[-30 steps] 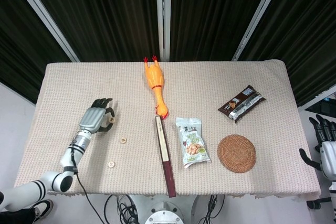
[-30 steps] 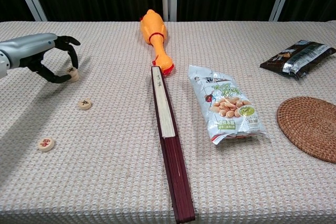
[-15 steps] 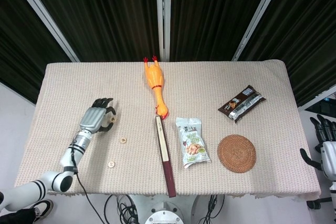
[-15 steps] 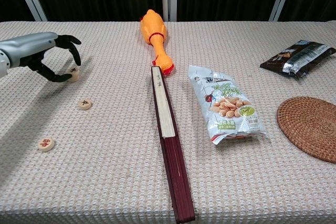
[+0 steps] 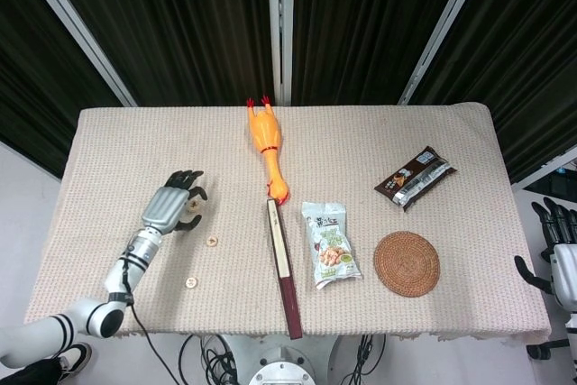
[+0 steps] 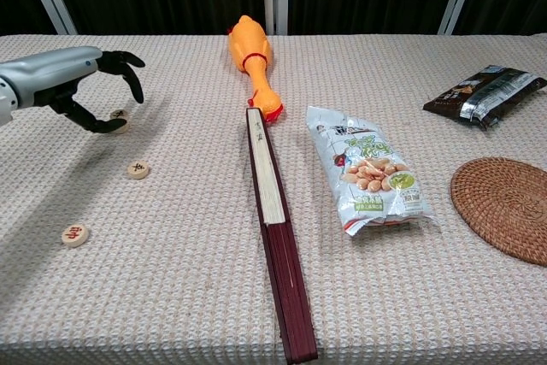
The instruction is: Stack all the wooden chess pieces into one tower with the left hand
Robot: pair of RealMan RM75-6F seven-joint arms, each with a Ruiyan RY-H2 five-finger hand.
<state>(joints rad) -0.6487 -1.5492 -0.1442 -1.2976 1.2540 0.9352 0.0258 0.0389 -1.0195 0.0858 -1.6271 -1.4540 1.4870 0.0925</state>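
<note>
Left hand's fingers [image 6: 135, 80] arched over a stack of two chess pieces, not gripping it.

The silver-and-black left hand [image 6: 83, 83] hovered with fingers spread above a stack of two round wooden chess pieces [image 6: 119, 116] on the beige woven worktop [image 6: 188, 288]; whether the thumb touched it could not be told. Two more wooden discs [image 6: 138, 169] [image 6: 74, 234] lay nearer, well apart. The right hand [image 5: 557, 259] hung beyond the worktop's edge, fingers apart, empty.
</note>
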